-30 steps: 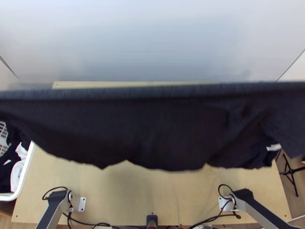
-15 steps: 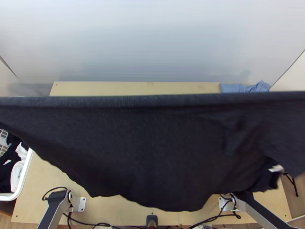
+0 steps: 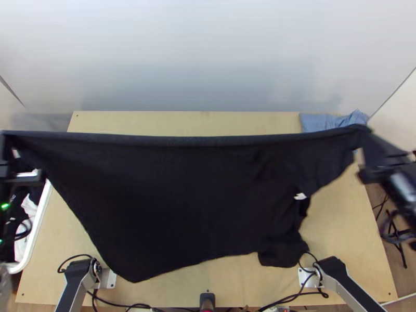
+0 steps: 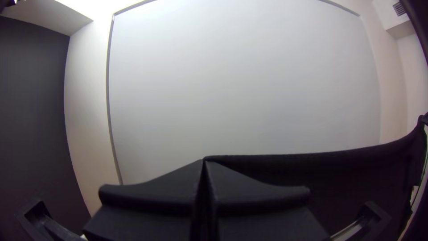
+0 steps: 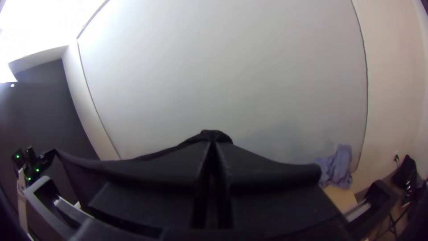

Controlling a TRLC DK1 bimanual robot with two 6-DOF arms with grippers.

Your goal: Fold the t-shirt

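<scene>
The black t-shirt point(image 3: 187, 192) hangs in the air above the table, its top edge pulled nearly straight and its lower part drooping unevenly, with a small white label. At the top view's left edge my left gripper point(image 3: 6, 156) holds one upper corner; in its wrist view the left gripper point(image 4: 205, 165) is shut on the t-shirt point(image 4: 347, 174). The other upper corner is in my right gripper point(image 3: 370, 138), at the right; in its own wrist view the right gripper point(image 5: 213, 143) is shut on the bunched cloth point(image 5: 102, 167).
Light blue cloth point(image 3: 333, 120) lies at the table's far right corner. A white basket point(image 3: 39, 223) with black and white clothes stands at the left side. Bare wood of the table point(image 3: 182, 122) shows beyond the t-shirt and near the arms' bases. A black stand is on the floor at right.
Both upper corners have come into the top view, and the t-shirt's top edge looks narrower and slightly lower in the picture. Its lower edge has swung toward the arms' bases, uncovering the blue cloth.
</scene>
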